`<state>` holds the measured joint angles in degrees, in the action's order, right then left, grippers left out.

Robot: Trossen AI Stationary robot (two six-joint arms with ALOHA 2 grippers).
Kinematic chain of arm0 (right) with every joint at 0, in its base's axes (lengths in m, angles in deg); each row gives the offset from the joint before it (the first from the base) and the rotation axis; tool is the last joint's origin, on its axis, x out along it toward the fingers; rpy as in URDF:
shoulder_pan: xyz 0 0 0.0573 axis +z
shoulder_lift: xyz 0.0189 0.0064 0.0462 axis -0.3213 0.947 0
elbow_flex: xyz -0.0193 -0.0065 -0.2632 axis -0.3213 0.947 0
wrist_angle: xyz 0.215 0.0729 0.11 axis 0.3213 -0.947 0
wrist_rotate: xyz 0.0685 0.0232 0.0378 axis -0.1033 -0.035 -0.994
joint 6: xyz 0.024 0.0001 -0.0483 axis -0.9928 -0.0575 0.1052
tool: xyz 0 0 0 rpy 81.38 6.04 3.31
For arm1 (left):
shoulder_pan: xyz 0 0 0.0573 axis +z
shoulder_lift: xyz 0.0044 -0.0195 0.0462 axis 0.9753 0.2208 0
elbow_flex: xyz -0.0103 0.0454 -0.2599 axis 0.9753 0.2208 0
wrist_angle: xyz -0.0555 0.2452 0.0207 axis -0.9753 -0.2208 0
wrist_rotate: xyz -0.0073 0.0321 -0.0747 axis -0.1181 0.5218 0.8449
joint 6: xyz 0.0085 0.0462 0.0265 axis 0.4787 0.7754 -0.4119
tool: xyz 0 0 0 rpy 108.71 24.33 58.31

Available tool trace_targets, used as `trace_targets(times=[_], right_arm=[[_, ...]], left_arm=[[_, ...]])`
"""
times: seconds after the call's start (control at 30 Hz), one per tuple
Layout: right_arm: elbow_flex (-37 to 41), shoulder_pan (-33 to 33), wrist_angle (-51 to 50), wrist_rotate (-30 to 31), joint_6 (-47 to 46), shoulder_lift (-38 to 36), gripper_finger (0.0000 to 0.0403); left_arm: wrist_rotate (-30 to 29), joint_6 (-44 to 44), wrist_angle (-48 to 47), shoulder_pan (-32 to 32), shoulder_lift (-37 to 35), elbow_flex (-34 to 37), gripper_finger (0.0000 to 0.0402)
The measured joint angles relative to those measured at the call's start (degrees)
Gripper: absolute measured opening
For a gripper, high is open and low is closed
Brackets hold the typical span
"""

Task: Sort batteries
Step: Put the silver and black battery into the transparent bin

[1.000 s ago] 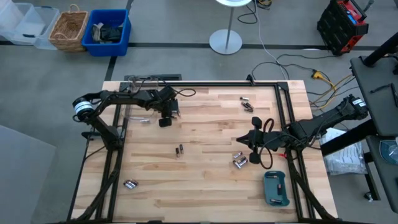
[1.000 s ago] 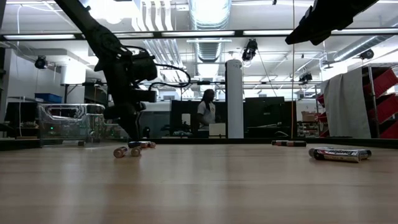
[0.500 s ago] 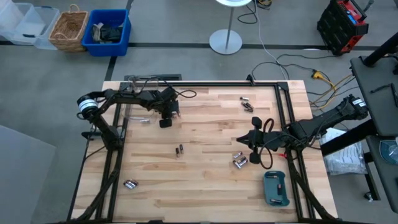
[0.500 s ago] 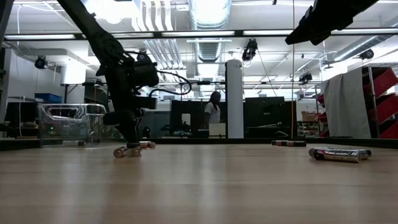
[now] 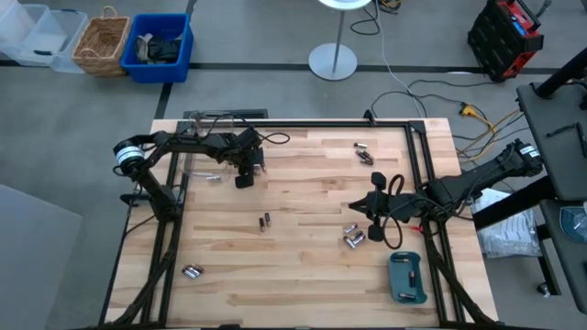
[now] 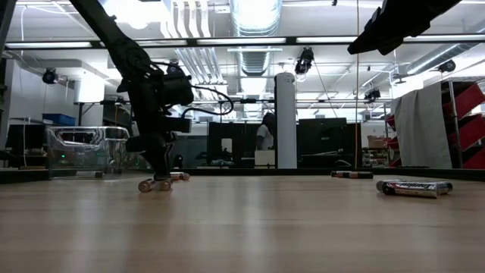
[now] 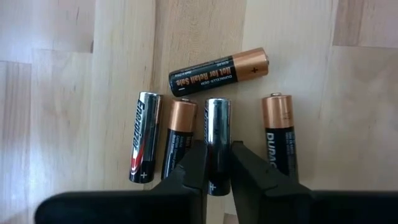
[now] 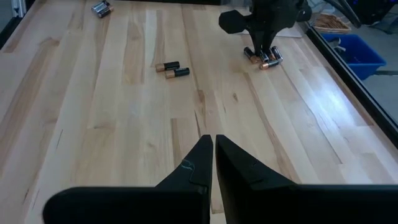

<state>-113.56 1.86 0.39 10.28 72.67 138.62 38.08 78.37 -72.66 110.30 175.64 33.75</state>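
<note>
Left wrist view: a silver battery (image 7: 217,144) is pinched by the left claw (image 7: 217,165) — lifting toward the teal tray (image 5: 406,278) is called for; the right claw (image 8: 213,149) is closed, empty.

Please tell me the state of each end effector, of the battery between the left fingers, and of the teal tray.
Left end effector: shut on silver battery, lying flat on table.
Right end effector: shut, empty, above bare wood.
Teal tray: flat on the table; contents unclear.

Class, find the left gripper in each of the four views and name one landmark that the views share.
High view: left gripper, upper left of the table.
Low view: left of centre, down at the wood.
Left wrist view: bottom centre, closed on a silver battery.
Right wrist view: top, far off.
Shared landmark: the battery cluster under it.
</note>
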Motion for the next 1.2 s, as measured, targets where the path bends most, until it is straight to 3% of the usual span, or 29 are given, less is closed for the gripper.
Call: trace_targets(times=[0.37, 1.2], right_arm=[[0.0, 0.0, 0.0, 0.0, 0.0, 0.0, 0.0013], [0.0, 0.0, -0.1, 0.0, -0.1, 0.0, 0.0013]], left_arm=[[0.0, 0.0, -0.3, 0.0, -0.3, -0.2, 0.0025], [0.3, -2.2, -13.0, -2.4, -0.9, -7.9, 0.0025]])
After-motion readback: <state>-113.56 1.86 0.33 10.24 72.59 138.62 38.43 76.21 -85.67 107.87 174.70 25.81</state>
